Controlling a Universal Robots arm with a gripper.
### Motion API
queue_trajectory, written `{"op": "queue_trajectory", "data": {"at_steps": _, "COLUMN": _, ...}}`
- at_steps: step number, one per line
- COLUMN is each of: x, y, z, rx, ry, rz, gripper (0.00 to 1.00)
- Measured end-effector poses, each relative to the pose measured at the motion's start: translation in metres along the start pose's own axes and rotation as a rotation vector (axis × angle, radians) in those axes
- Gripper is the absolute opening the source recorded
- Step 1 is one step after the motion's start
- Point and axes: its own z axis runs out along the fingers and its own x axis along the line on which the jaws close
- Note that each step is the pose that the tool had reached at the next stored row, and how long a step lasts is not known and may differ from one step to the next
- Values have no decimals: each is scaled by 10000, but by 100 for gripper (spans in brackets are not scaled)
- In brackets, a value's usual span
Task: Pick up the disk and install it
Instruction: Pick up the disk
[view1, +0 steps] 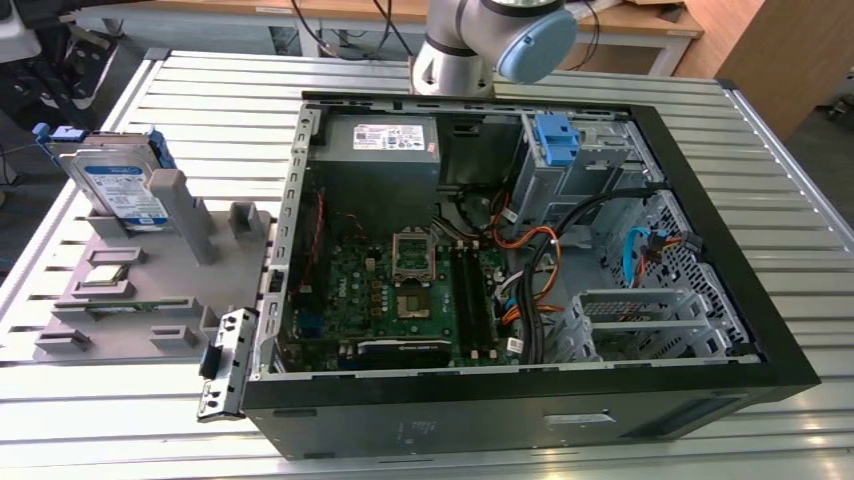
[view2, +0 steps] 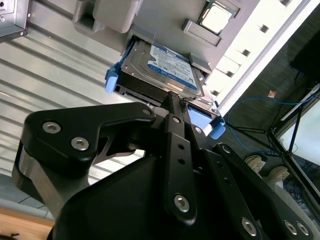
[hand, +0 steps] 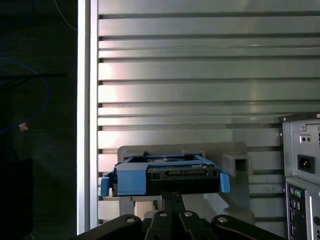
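A: Where is the disk (view1: 118, 185) just now?

B: It stands on edge in a grey holder (view1: 160, 290), on the exterior view's left of the computer case (view1: 534, 405). Its blue carrier frame is clipped around it and the label faces outward.

A: And the gripper (view2: 172, 102)?

B: In both wrist views its black fingers point straight at the disk (view2: 160, 62). The tips line up with the connector edge (hand: 167, 175), but nothing shows how much gap lies between them. In the exterior view nothing touches the disk.

A: How do the fingers stand?

B: They are drawn together with barely a slit between the tips (hand: 172, 196). They hold nothing.

A: What about the arm (view1: 494, 40)?

B: Its grey and pale blue joint sits just beyond the case's far side in the exterior view.

A: Is there room around the disk?

B: Bare slatted table (hand: 200, 65) stretches out beyond the holder. In the first wrist view a strip of table separates the holder from the case's rear corner (hand: 302, 165). The table's edge rail (hand: 87, 125) runs close beside the disk, on the side away from the case, with dark floor past it. The case lies open, with its boards and cables exposed.
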Motion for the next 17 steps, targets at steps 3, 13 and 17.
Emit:
{"op": "queue_trajectory", "data": {"at_steps": 3, "x": 0, "y": 0, "z": 2, "rx": 2, "ry": 26, "rz": -446, "gripper": 11}}
{"op": "queue_trajectory", "data": {"at_steps": 13, "x": -1, "y": -1, "z": 9, "rx": 42, "ry": 146, "rz": -2448, "gripper": 11}}
{"op": "queue_trajectory", "data": {"at_steps": 17, "x": 0, "y": -1, "z": 12, "rx": 56, "ry": 189, "rz": -3181, "gripper": 11}}
